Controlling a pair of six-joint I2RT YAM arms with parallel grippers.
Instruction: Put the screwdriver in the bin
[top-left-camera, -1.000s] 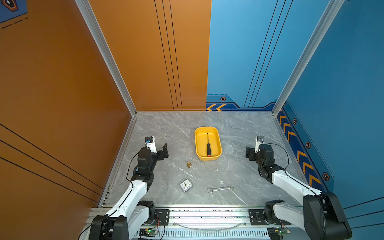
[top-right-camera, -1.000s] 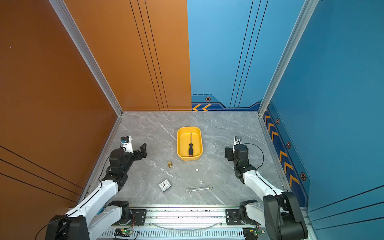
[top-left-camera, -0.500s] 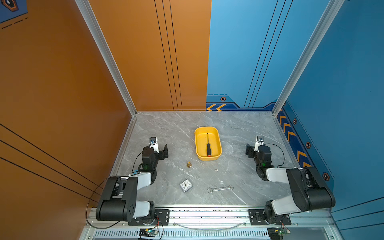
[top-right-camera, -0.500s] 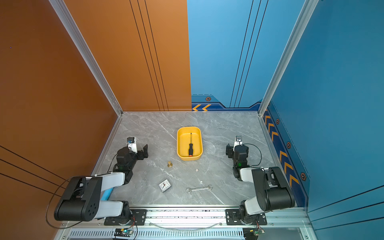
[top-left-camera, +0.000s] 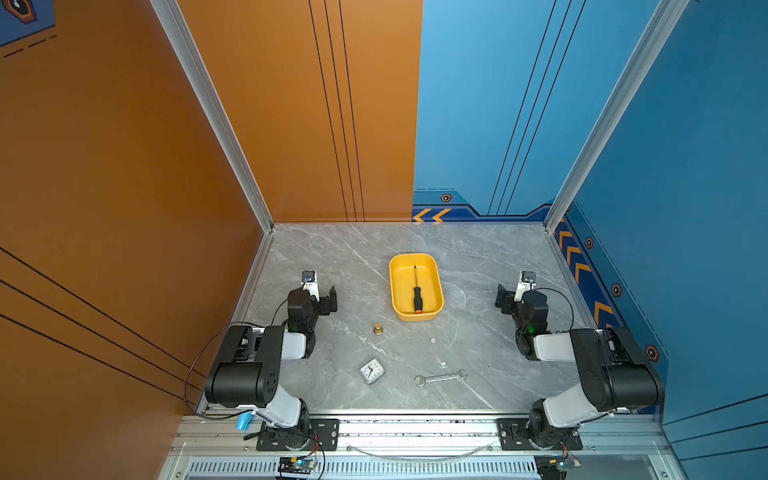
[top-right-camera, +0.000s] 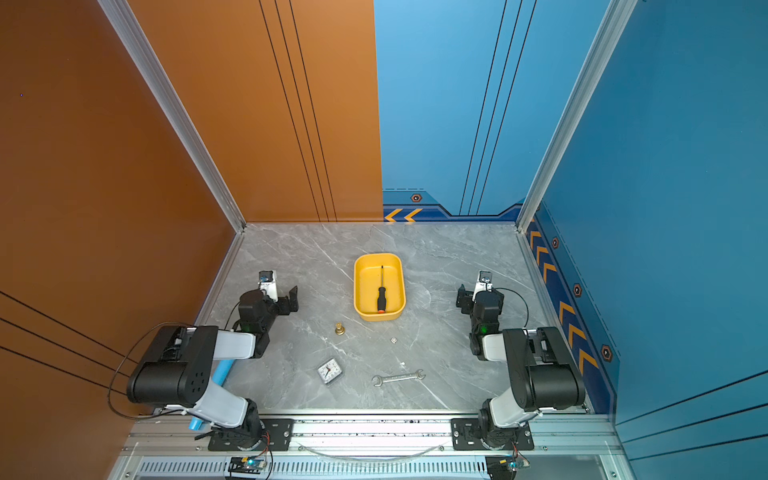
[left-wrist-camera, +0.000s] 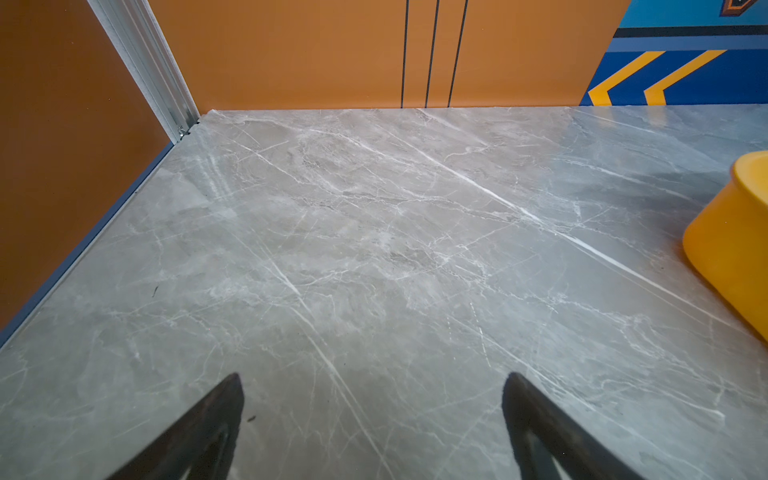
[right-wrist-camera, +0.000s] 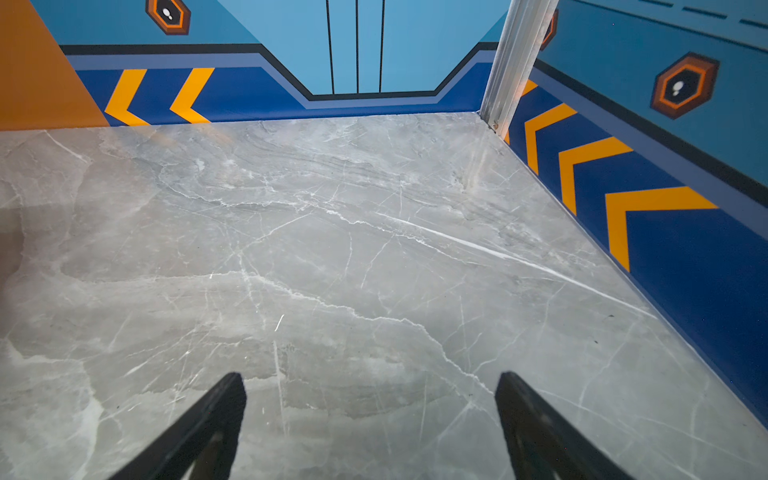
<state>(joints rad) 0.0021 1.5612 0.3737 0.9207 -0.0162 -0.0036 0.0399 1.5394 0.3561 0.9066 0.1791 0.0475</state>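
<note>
Screwdriver (top-left-camera: 417, 291) is seen lying flat inside the bin (top-left-camera: 417, 316), wholly within its walls in both top views. Its thin shaft is pointed to 12 o'clock and its orange cap to 6 o'clock. The bin is set near the middle of the grey marbled surface (top-left-camera: 340, 257).

The left end effector (left-wrist-camera: 372, 376) is placed at 9 o'clock of the bin, well apart from it. Its jaws are spread wide and nothing is held between them; one corner of the bin is shown at the edge of the left wrist view. The right end effector (right-wrist-camera: 370, 374) is placed at 3 o'clock of the bin, likewise parted wide and empty over bare surface.

A brass fitting (top-left-camera: 378, 329) and a small clock (top-left-camera: 371, 371) are found toward 7 o'clock of the bin. A small white die (top-left-camera: 432, 340) and a wrench (top-left-camera: 440, 377) are found toward 6 o'clock.
</note>
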